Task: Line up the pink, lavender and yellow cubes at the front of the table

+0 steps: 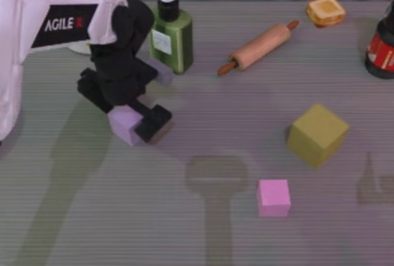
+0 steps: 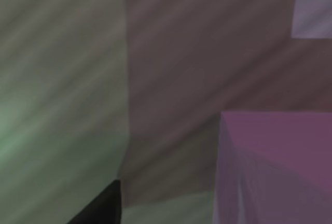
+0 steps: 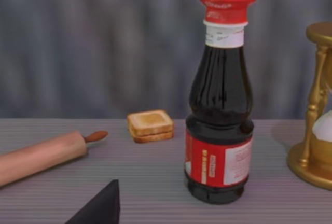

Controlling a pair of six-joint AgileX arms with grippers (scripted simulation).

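Left pincer [image 1: 136, 120] is open at the lavender cube [image 1: 125, 122].
It must still close on the cube so it can carry it toward the pink cube [image 1: 274, 197] and yellow cube [image 1: 317, 134].

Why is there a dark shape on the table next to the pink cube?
Top view: it is a shadow on the table, beside the pink cube; what casts it is out of frame. A longer shadow lies under the left arm, whose gripper is at the lavender cube.

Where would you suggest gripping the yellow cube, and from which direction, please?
Come straight down from above and close the jaws across two opposite vertical faces of the yellow cube. It rests flat but is turned diagonally to the table edges, so the wrist should probably rotate to match. Nothing crowds it.
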